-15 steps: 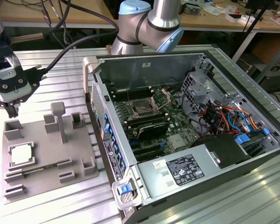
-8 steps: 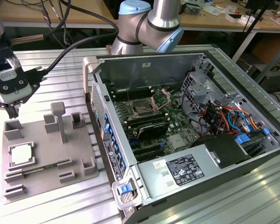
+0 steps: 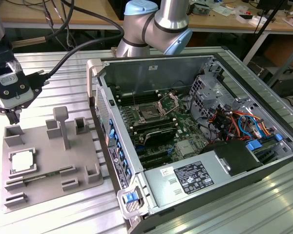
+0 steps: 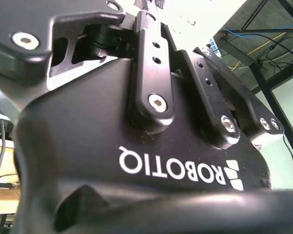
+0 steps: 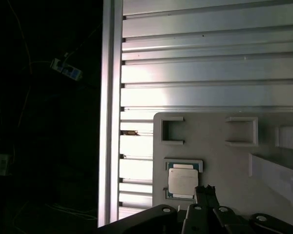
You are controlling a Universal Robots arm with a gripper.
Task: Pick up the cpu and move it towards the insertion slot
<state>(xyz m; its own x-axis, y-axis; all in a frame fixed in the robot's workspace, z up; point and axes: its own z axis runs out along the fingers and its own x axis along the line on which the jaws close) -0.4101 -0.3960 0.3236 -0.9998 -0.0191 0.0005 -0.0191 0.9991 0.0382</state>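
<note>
Gripper hovering at cpu's 12 o'clock, exterior view; jaw gap: shut, empty; off-centre descent risking clipping tray.

Open room lies above the cpu in its recess on the grey tray; low blocks stand around it, and a tall post rises towards the exterior view's right; the case wall stands between tray and insertion slot; the case is open-topped there, with a raised bracket just beside the slot and cables well to the right.
</note>
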